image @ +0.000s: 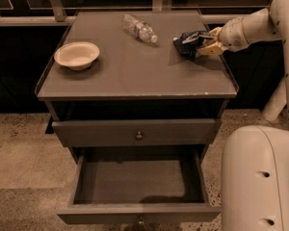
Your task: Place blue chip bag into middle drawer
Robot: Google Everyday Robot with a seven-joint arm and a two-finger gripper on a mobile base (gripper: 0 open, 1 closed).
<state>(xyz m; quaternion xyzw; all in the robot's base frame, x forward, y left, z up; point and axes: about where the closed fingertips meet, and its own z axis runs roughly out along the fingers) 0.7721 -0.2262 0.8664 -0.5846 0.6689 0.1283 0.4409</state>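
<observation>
The blue chip bag (187, 43) is crumpled and sits at the right rear of the cabinet top, with its shadow on the surface below. My gripper (201, 42) comes in from the right and is shut on the bag's right side, one tan finger (208, 48) below it and one above. The middle drawer (135, 211) is pulled open at the bottom of the view. Its grey inside holds nothing. It lies well below and to the left of the gripper.
A cream bowl (77, 55) sits at the left of the grey cabinet top (135, 76). A clear water bottle (140, 29) lies at the rear middle. The upper drawer front (135, 131) with its knob is closed. My white base (260, 177) stands at the lower right.
</observation>
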